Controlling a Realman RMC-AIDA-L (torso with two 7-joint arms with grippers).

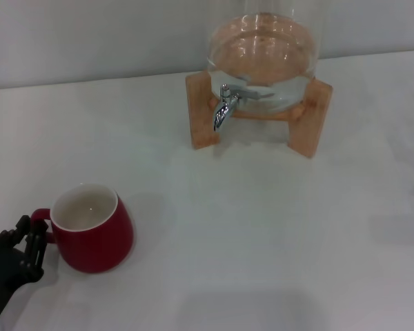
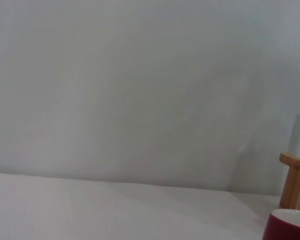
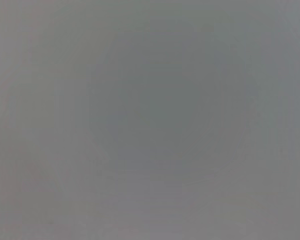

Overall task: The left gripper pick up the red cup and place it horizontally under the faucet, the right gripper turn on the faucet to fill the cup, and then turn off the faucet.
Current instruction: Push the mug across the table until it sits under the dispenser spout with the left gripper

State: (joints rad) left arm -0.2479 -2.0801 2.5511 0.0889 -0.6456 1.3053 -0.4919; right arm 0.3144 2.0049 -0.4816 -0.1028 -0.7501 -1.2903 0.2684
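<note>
The red cup [image 1: 93,231] stands upright on the white table at the near left, its white inside showing and its loop handle turned to the left. My left gripper [image 1: 32,243] is down at the table's near-left corner, right against that handle, closed on it. A corner of the red cup [image 2: 289,226] shows in the left wrist view. The chrome faucet [image 1: 225,105] juts from the glass water jar [image 1: 262,58] at the far middle, spout pointing down, nothing beneath it. My right gripper is out of view; the right wrist view is plain grey.
The jar sits in a wooden stand [image 1: 201,110] whose legs rest on the table at the back; one leg of the wooden stand [image 2: 295,182] shows in the left wrist view. A grey wall rises behind. White table [image 1: 262,227] stretches between cup and faucet.
</note>
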